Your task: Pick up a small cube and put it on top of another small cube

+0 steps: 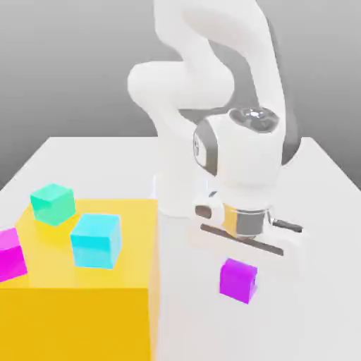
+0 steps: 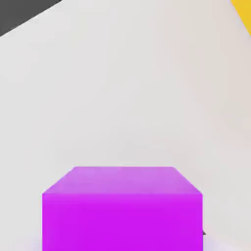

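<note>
1. On the yellow block (image 1: 77,296), going left to right: a magenta cube (image 1: 10,254) at its left edge, a teal cube (image 1: 53,203) near the back, and a cyan cube (image 1: 95,240) near the middle.
2. The violet cube (image 1: 238,280) is held above the white table (image 1: 324,310), right of the block, just under the gripper (image 1: 243,243).
3. The fingers are closed narrow, seemingly on the violet cube; the grasp looks made.
4. Next: carry it left over a cube.
5. The hand view shows the violet cube (image 2: 122,208) close up and a corner of the block (image 2: 243,12).

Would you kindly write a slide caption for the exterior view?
White arm's gripper shut on the purple cube beside a yellow block carrying three cubes.
</note>
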You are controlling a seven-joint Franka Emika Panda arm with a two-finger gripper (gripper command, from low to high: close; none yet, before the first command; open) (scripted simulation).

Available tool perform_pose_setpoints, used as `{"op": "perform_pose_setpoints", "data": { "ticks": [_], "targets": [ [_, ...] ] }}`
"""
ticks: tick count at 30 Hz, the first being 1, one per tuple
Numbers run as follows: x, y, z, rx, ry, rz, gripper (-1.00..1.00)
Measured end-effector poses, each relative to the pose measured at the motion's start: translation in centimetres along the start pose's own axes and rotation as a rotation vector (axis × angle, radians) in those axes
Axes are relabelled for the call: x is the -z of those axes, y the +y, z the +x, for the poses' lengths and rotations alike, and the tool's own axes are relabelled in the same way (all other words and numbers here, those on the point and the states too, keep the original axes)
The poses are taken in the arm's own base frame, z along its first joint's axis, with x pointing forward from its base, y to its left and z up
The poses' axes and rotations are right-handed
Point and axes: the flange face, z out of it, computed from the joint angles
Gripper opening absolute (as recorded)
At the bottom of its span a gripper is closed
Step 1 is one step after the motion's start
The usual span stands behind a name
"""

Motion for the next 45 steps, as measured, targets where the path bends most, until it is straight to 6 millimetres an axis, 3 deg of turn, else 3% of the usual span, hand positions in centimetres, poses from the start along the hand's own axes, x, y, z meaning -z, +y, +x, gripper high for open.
{"op": "perform_pose_setpoints", "data": {
  "ticks": [17,19,22,26,29,45],
  "targets": [
    [1.0,-13.6,7.8,0.309,-0.120,-0.176,-1.00],
    [2.0,-14.9,9.1,0.310,-0.126,-0.184,-1.00],
    [5.4,-15.6,13.1,0.152,-0.140,-0.173,-1.00],
    [10.6,-15.4,19.0,-0.105,-0.161,-0.153,-1.00],
    [13.0,-14.1,21.9,-0.273,-0.169,-0.138,-1.00],
    [23.7,-4.4,32.4,-1.120,-0.154,-0.055,-1.00]
  ]
}}
